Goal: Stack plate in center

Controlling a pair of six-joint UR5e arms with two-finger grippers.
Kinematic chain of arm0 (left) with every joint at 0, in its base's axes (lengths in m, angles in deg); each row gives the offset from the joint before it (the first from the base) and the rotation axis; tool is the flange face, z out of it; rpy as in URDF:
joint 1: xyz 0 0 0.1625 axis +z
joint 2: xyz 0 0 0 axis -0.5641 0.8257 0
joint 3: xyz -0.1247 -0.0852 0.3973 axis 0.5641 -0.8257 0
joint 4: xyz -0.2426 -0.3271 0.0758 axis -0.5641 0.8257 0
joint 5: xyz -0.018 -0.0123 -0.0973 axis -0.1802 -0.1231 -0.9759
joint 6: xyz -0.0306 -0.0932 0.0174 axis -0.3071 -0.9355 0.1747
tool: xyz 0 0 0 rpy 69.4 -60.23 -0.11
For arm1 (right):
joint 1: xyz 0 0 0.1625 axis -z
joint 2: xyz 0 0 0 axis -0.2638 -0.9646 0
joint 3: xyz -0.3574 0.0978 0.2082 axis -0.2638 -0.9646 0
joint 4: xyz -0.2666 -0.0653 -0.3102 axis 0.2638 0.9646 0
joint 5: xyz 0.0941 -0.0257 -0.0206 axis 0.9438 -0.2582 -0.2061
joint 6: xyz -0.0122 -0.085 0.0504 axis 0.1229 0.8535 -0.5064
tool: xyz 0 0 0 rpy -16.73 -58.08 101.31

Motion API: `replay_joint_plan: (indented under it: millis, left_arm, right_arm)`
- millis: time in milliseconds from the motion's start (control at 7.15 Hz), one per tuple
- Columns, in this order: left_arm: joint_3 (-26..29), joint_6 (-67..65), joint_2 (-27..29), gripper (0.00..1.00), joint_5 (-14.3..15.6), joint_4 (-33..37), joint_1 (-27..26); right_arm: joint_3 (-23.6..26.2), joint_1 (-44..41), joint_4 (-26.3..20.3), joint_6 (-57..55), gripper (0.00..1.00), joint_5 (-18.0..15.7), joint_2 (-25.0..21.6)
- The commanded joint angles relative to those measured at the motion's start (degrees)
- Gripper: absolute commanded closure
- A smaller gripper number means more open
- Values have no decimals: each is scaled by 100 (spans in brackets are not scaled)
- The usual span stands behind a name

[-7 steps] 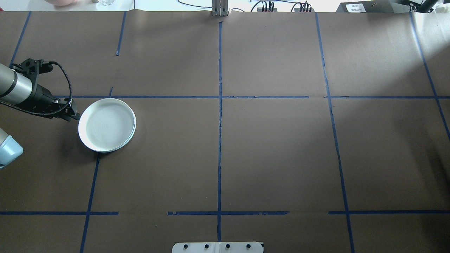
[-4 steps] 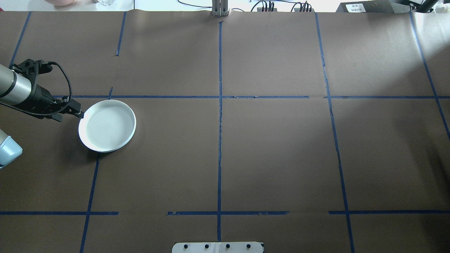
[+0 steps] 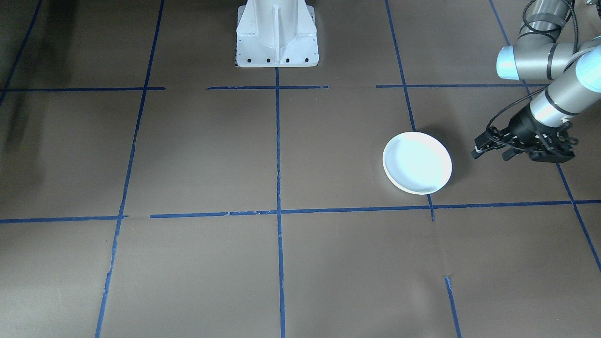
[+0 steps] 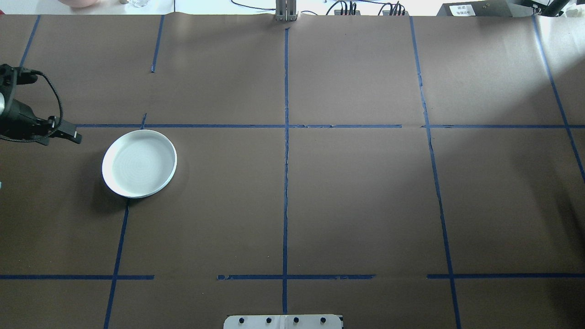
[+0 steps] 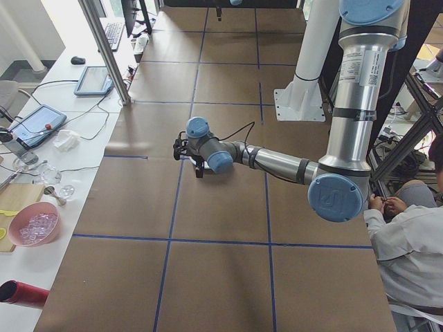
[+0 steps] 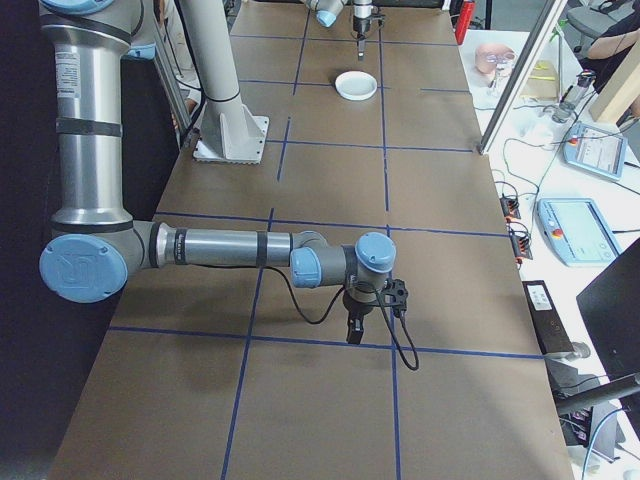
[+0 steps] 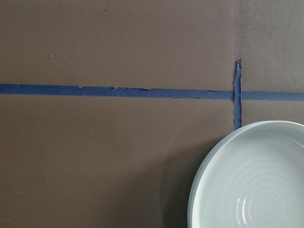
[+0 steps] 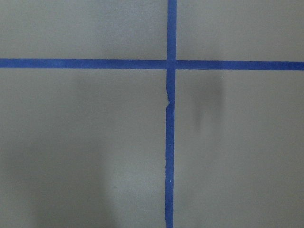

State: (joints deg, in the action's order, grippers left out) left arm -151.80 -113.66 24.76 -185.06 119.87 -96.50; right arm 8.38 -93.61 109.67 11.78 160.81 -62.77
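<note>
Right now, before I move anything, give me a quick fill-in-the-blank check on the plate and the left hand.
1. The white plate lies flat on the ____ paper covering the table.
2. The left hand is ____ the plate, not touching it.
3. The lines on the table are ____ tape.

Missing words: brown; apart from; blue

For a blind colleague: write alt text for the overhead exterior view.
A round white ceramic plate sits on the brown paper-covered table at left, overlapping blue tape grid lines. The left arm's black hand hovers beside the plate, clear of its rim.
</note>
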Motion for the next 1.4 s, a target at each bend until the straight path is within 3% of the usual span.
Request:
replay_joint_plan:
  millis: [0, 699, 1258]
  left_arm:
    - [225, 1433, -166, 5, -294, -397, -934]
    - [883, 5317, -175, 1, -295, -2270, -3211]
    - [1035, 5518, -210, 0, -304, -2948, -3943]
  right_arm:
    - [0, 0, 0, 0, 0, 0, 0]
    - [0, 0, 0, 0, 0, 0, 0]
    - [0, 0, 0, 0, 0, 0, 0]
